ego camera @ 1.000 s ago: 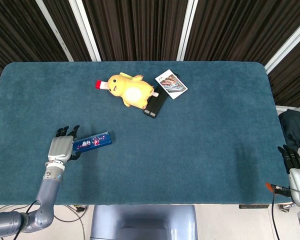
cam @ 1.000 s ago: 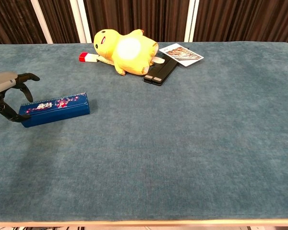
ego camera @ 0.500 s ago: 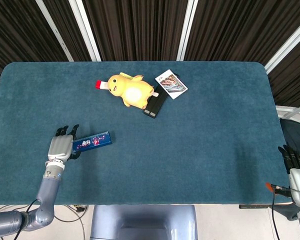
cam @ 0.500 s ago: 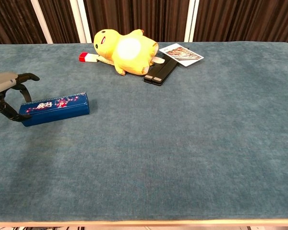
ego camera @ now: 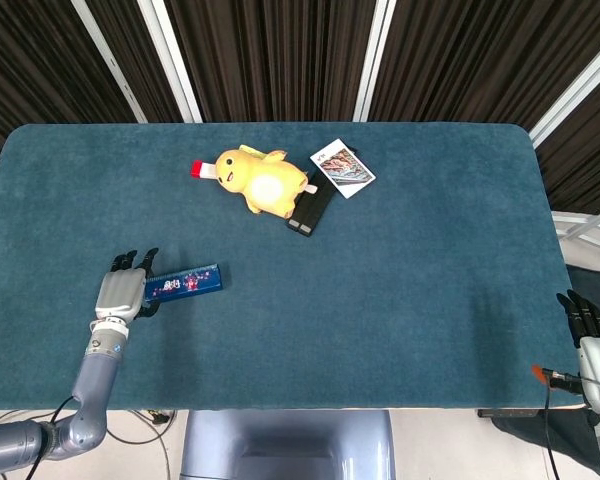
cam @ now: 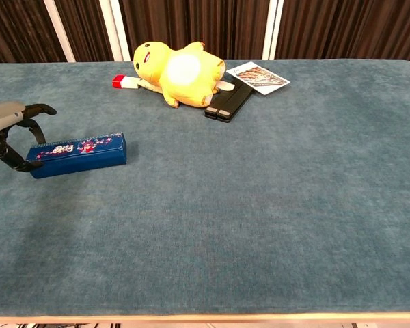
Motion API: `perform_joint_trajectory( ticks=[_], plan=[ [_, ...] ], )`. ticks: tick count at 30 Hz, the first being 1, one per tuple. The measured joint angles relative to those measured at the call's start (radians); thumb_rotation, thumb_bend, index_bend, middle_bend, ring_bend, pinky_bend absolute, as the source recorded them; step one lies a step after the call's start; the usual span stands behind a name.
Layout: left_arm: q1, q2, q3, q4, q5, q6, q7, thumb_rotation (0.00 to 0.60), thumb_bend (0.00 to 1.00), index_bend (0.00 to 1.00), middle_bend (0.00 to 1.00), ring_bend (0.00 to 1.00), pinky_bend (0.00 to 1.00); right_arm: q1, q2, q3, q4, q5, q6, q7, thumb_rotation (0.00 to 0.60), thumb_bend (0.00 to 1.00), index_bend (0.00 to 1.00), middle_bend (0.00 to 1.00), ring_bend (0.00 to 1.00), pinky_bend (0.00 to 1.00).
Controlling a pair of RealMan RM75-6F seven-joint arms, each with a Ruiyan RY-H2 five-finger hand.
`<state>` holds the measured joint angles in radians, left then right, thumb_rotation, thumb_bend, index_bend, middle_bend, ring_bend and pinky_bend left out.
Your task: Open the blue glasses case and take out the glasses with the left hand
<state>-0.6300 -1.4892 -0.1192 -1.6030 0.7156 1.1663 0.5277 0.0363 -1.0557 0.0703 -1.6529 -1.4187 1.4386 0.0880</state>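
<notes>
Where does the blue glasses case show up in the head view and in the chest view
Head view: blue glasses case lies lower left, beside the left hand.
Chest view: the case lies at mid-left, by the hand at the left edge.
Shared landmark: yellow plush toy, farther back on the table.

1. Your left arm (ego camera: 80, 405) rises from the lower left corner of the head view, its forearm reaching up over the near edge.
2. Your left hand (ego camera: 121, 294) sits at the end of that arm, back facing up, dark fingers (ego camera: 130, 262) pointing away from you and spread apart.
3. In the chest view the same left hand (cam: 8, 131) shows at the far left edge, its curved fingers apart; whether anything is gripped cannot be told.
4. Your right hand (ego camera: 594, 340) shows at the lower right edge of the head view, fingers apart, pointing away from you, holding nothing.
5. A cable runs beside your right wrist.
</notes>
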Motion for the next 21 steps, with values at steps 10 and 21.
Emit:
perform_joint_trajectory(
  ticks=[10,21],
  plan=[
    [-0.004,0.002,-0.012,0.013,-0.001,-0.040,-0.008,0.600,0.53,0.03,0.22,0.00,0.07,0.000,-0.001,0.000,0.001,0.002,0.000,-0.003,0.600,0.16,0.00,0.00,0.00,0.20],
    [-0.034,-0.006,-0.047,0.065,-0.032,-0.094,-0.013,0.600,0.53,0.03,0.21,0.00,0.07,-0.001,-0.001,0.002,-0.001,0.006,-0.001,-0.003,0.600,0.16,0.00,0.00,0.00,0.20]
  ],
)
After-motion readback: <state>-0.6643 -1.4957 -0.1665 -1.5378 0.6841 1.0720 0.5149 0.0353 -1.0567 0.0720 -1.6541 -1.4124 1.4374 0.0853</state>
